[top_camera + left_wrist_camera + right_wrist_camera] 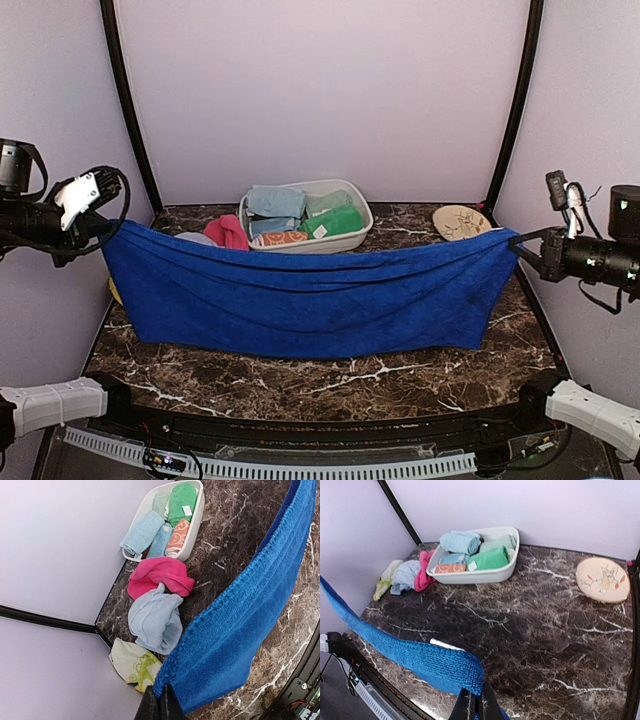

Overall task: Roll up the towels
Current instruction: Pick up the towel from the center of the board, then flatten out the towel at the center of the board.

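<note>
Royal blue towel (310,300): hangs stretched above the bench (300,385), reaching from the left edge to the right edge. The top hem is taut and the middle sags. The lower hem is at or just above the bench surface; I cannot tell which.

Left tool (160,702): fingers pressed together, pinching the towel's upper left corner.
Right tool (476,703): fingers pressed together, pinching the upper right corner.

Both tools are held high and well apart. Judgement: this pulls the cloth to full length and lets the folds drop out, so it can be laid flat before rolling.

Other items:
- Pink towel (160,577) and pale blue towel (155,622) lie crumpled and touching near the far-left corner, just beside the white tub (358,200).
- A yellow-green cloth (132,665) lies at the left edge.
- The tub holds folded or rolled cloths, a green towel (335,222) among them.
- A round plate (461,222) sits near the far-right corner, apart from the rest.

Judgement: this is the spreading step; rolling of this towel has not begun. Next, lower both corners evenly onto the bench in front of the tub. Risk: uneven lowering bunches the cloth, or its left end drapes over the crumpled pair.
</note>
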Controlling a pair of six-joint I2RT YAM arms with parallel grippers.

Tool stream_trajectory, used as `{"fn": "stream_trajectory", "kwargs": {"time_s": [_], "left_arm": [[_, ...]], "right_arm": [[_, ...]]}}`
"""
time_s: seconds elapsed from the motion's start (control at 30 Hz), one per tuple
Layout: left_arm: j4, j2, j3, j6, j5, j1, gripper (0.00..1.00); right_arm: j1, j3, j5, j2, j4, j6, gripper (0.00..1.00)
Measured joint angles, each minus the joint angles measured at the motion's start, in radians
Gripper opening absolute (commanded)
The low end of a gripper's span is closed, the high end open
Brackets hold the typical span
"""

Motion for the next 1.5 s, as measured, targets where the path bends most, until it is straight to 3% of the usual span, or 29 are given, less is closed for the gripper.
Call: {"fn": "stream_trajectory", "kwargs": {"time_s": [0.1, 0.23, 0.33, 0.47, 0.63, 0.77, 0.87, 1.0, 1.07, 1.27, 1.5], "left_arm": [[0.025, -0.024, -0.129, 0.003, -0.016, 0.0, 0.0], [0.161, -0.022, -0.461, 0.01, -0.045, 0.0, 0.0], [0.315, 0.059, -0.672, 0.019, -0.084, 0.0, 0.0], [0.549, 0.237, -0.79, 0.031, -0.143, 0.009, 0.0], [0.787, 0.437, -0.779, 0.04, -0.185, 0.058, 0.0], [0.87, 0.579, -0.717, 0.036, -0.177, 0.088, 0.0], [0.892, 0.607, -0.714, 0.033, -0.152, 0.093, 0.0], [0.914, 0.607, -0.735, 0.032, -0.129, 0.094, 0.0], [0.921, 0.607, -0.751, 0.033, -0.122, 0.095, 0.0], [0.927, 0.616, -0.756, 0.025, -0.108, 0.098, 0.0], [0.921, 0.64, -0.739, 0.022, -0.103, 0.1, 0.0]], "right_arm": [[0.0, -0.101, 0.034, 0.01, 0.033, 0.008, 0.0], [-0.002, -0.294, 0.071, 0.107, 0.126, 0.026, 0.0], [-0.005, -0.395, 0.096, 0.24, 0.21, 0.051, 0.0], [-0.005, -0.416, 0.146, 0.41, 0.307, 0.089, 0.0], [-0.007, -0.406, 0.239, 0.573, 0.446, 0.118, 0.0], [-0.008, -0.397, 0.274, 0.71, 0.529, 0.128, 0.03], [-0.011, -0.398, 0.276, 0.783, 0.57, 0.14, 0.21], [-0.011, -0.402, 0.289, 0.811, 0.59, 0.151, 0.53], [-0.014, -0.401, 0.3, 0.81, 0.589, 0.14, 0.61], [-0.042, -0.308, 0.299, 0.836, 0.552, 0.112, 0.63], [-0.095, -0.124, 0.232, 1.043, 0.558, 0.033, 0.53]]}}
